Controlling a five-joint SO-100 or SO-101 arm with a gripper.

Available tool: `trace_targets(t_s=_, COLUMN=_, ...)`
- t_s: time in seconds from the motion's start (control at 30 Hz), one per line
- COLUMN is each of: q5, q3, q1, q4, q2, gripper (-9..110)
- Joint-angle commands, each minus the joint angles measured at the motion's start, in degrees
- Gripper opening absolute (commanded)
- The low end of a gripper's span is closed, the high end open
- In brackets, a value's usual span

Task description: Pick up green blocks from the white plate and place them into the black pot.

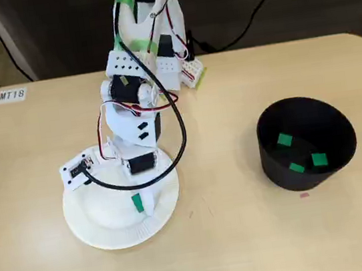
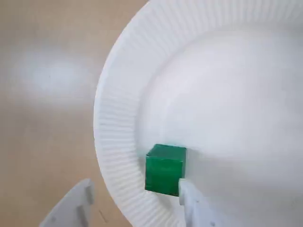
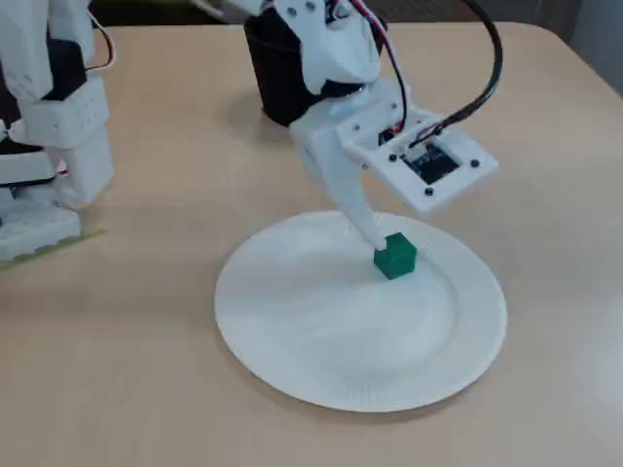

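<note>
Green block (image 2: pixel 164 169), the only one seen on the white plate (image 2: pixel 118 142), sits just inside the ribbed rim. Gripper (image 2: pixel 134 185) is low over it with its jaws spread wide. One finger (image 2: pixel 189 201) touches the block's side; the other hangs outside the plate edge, over the table (image 2: pixel 42 118). The spread looks meant to straddle the block, and nothing is clamped yet. Black pot (image 1: pixel 333 121) stands well apart, to the right in a fixed view, with three green blocks (image 1: pixel 285 140) inside. Closing squarely comes next, I judge.
</note>
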Motion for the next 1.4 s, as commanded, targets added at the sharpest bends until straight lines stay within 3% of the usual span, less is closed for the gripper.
trace_targets(t_s=0.0, q5=-0.4, q3=-4.4, q1=0.1, q4=2.0, q2=-1.5, gripper=25)
trace_targets(t_s=0.2, q5=-1.3, q3=-7.6, q1=1.4, q4=9.5, q2=-2.3, gripper=25)
trace_targets(t_s=0.6, q5=-1.8, q3=-4.6, q1=2.1, q4=14.5, q2=12.7, gripper=31)
trace_targets(t_s=1.03, q5=-2.5, q3=-7.8, q1=3.5, q4=21.7, q2=2.8, gripper=31)
trace_targets(t_s=1.37, q5=-2.2, q3=-11.9, q1=1.8, q4=20.5, q2=-4.9, gripper=29)
